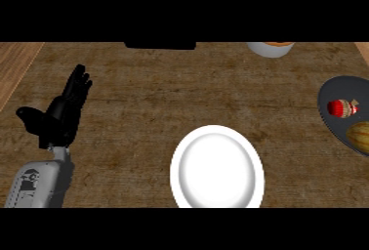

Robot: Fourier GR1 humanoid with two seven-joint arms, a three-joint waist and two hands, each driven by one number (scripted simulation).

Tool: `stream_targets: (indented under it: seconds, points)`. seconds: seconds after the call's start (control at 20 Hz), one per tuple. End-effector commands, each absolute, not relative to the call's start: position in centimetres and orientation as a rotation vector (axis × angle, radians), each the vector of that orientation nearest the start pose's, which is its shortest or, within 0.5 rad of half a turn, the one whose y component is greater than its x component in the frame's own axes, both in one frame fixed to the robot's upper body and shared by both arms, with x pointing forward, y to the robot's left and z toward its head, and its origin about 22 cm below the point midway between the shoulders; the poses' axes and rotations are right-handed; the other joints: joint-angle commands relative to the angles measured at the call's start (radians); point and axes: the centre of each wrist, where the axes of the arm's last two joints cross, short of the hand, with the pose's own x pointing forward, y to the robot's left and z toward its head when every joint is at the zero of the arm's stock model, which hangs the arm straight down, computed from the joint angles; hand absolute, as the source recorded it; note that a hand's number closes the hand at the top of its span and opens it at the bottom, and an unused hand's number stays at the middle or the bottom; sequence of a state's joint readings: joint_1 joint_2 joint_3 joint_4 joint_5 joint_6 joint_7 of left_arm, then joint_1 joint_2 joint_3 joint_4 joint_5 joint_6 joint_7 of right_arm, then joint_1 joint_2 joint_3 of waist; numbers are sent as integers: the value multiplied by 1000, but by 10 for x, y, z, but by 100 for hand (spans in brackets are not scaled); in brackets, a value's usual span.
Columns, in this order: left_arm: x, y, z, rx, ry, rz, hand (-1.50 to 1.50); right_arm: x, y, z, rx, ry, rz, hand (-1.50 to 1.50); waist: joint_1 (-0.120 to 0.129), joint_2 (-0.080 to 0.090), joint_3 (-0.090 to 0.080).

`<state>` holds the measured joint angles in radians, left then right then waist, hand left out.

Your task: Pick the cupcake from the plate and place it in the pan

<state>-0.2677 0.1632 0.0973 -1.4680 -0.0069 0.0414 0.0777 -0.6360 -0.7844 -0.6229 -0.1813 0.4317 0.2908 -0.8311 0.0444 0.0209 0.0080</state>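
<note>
A white plate (216,168) lies on the brown counter at the lower middle, with nothing on it. At the right edge a dark grey pan (333,88) is partly cut off by the frame. Inside the pan lies the cupcake (342,108), red with a tan end, tipped on its side. My left hand (61,114) shows at the left, open, fingers straight and pointing up, far from both plate and pan. My right hand is out of sight.
A yellow-brown rounded food item (359,135) sits in the pan just below the cupcake. A white cup with orange contents (270,48) stands at the back right. A black object (160,45) sits at the counter's back edge.
</note>
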Motion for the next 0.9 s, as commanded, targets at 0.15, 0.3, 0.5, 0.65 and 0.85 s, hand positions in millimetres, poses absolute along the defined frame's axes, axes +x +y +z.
stream_targets:
  seconds: [0.15,0.3,0.5,0.65,0.85]
  points:
    - [292,268,56,182,-1633,-48,0,230,-575,53,-260,-1749,137,-150,-21,-12,-1]
    - [297,284,46,187,-1617,-21,0,209,-593,67,-197,-1781,135,-150,-52,-14,-2]
    - [297,275,47,212,-1610,-35,0,183,-607,70,-194,-1800,134,-150,-72,-20,-1]
    - [288,289,42,224,-1609,-20,0,164,-618,79,-201,-1787,139,-150,-74,-24,-2]
    - [292,284,49,215,-1609,-31,0,151,-629,99,-190,-1742,164,-150,-80,-28,-3]
